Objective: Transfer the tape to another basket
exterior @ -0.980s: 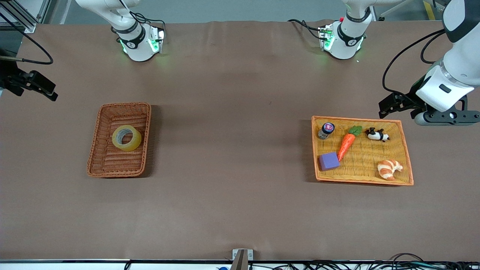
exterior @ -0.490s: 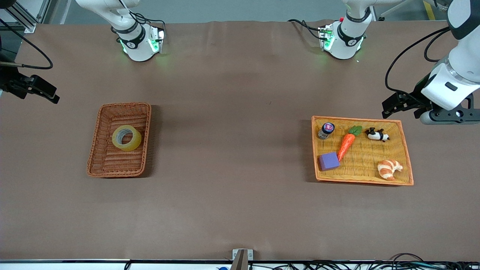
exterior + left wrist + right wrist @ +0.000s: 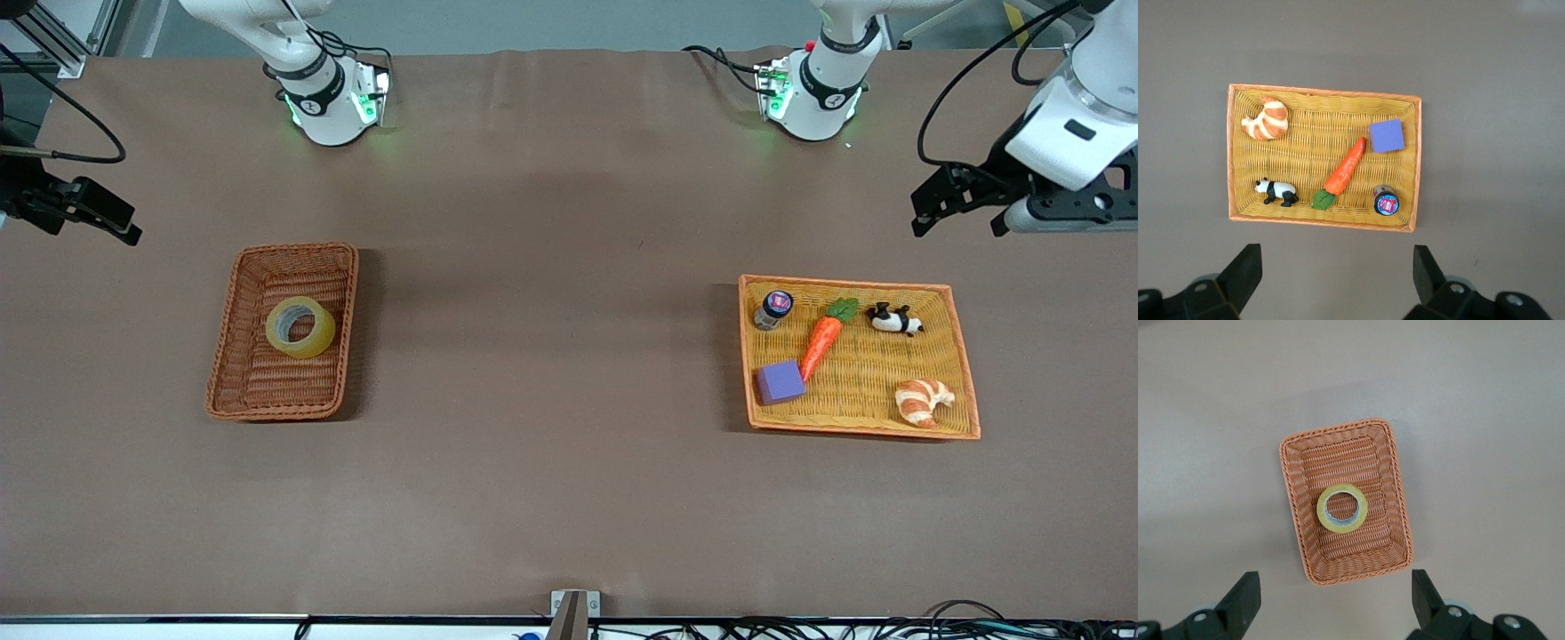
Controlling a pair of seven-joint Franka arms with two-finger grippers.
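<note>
Left gripper (image 3: 956,206) now higher up in front view than a sec ago, clear of the tray (image 3: 965,373), over bare table past tray's corner by the left arm's end. Fingers spread wide, nothing held. Right gripper (image 3: 89,213) barely shifted, up in the air near the right arm's end of table, fingers spread wide too, empty.

Wrist views look straight down: left wrist shows whole tray (image 3: 1415,160) w/ finger tips (image 3: 1245,267) at edge; right wrist shows tape's (image 3: 1342,509) grey inner core.

Tape (image 3: 300,327) lies flat in the basket (image 3: 233,347). Tray holds carrot (image 3: 822,340), panda (image 3: 893,319), croissant (image 3: 923,401), purple block (image 3: 780,382), small jar (image 3: 773,308).
</note>
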